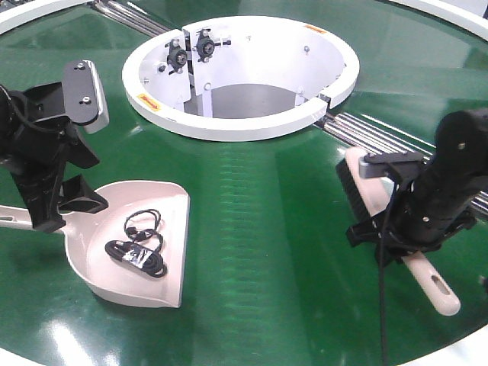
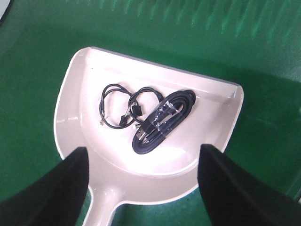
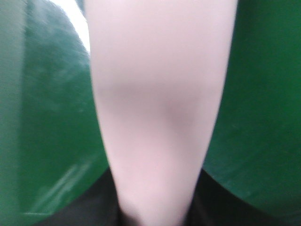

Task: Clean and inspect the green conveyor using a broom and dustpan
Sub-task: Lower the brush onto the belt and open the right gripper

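Note:
The beige-pink dustpan [image 1: 156, 286] lies on the green conveyor [image 1: 267, 252] at the left, its mouth facing right. Inside it are a coiled black cable bundle [image 2: 164, 120] and a thin loose black cable [image 2: 120, 106]. My left gripper [image 2: 143, 155] hovers open over the back of the dustpan [image 2: 84, 84], its fingers wide apart either side of the pan's handle root, gripping nothing. At the right, my right gripper [image 1: 389, 232] is shut on the handle of the broom [image 1: 364, 183], whose black bristles rest on the belt. The right wrist view is filled by the blurred broom [image 3: 157, 94] handle.
The white central ring [image 1: 229, 126] stands at the back middle with silver roller rods [image 1: 374, 133] running out to its right. A white outer rim [image 1: 30, 19] curves at the far left. Open green belt lies between dustpan and broom.

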